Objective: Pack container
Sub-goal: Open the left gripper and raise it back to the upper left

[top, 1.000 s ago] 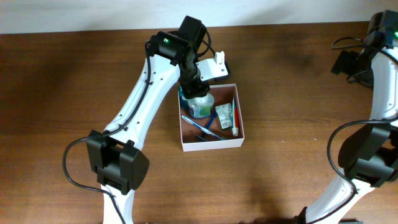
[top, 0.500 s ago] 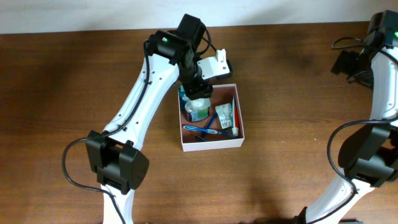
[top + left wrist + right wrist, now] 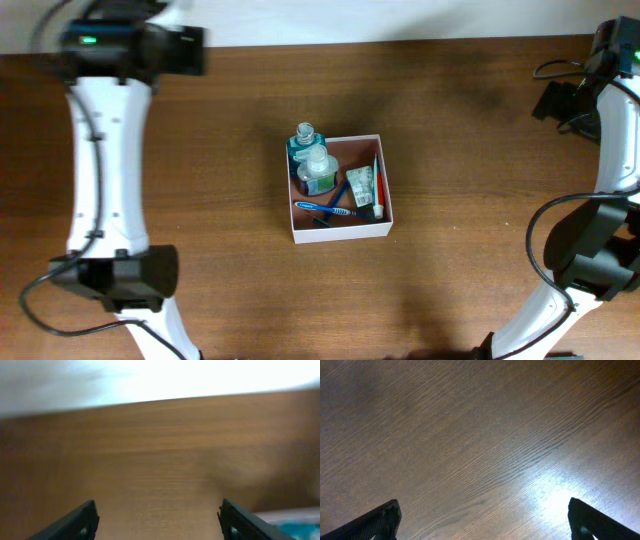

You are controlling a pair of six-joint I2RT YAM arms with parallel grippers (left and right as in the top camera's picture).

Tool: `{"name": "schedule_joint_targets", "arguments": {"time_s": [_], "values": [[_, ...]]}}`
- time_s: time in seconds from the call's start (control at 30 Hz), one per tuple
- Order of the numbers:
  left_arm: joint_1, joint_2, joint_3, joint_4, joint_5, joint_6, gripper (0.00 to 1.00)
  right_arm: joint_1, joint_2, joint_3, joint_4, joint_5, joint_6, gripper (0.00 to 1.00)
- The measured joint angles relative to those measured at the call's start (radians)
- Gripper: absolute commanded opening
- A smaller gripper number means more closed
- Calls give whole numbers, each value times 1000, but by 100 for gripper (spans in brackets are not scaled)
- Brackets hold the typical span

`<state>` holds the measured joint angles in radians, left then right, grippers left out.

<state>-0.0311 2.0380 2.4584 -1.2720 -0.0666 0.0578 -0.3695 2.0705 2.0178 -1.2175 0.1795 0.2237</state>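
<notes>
Apparently the packing was close to finished: the container (image 3: pixel 342 236) sat near the middle of the table (image 3: pixel 480 150), well apart from both arms, and we saw nothing lying loose on the wood around it in the overhead view. Inside it we counted two teal pump bottles (image 3: pixel 318 172) crowded into the far left corner, one behind the other, the rear one showing over the back wall so that we could not tell whether it sat fully within. A blue toothbrush (image 3: pixel 325 208) lay slantwise across the floor, a small greenish packet (image 3: pixel 362 185) rested toward the right, and a thin tube (image 3: pixel 379 190) with a red end lay along the right wall. The box itself was a shallow square with thin white walls and a reddish-brown inside, lidless and set a little askew to the table edge. The left gripper (image 3: pixel 157 525) hung over bare wood with its jaws spread wide and nothing between them; the view was blurred, with only a sliver of white and teal at its lower right corner. The right gripper (image 3: pixel 485 522) was likewise fully spread and empty above plain tabletop. We judged that what remained, if anything, was settling the rear bottle or bringing items from out of view.
</notes>
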Motion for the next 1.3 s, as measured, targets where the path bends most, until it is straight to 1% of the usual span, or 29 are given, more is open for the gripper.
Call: {"name": "schedule_joint_targets", "arguments": {"time_s": [0.07,0.13,0.27,1.3], "values": [[60,0,0,2,-2,-60,99,0,0,0,0,0,0,98],[85,0,0,-2,-1,-87,100,0,0,0,0,0,0,98],[95,0,0,-24,5,-118,99,0,0,0,0,0,0,98],[91,0,0,-25,10,-130,99,0,0,0,0,0,0,98]]}}
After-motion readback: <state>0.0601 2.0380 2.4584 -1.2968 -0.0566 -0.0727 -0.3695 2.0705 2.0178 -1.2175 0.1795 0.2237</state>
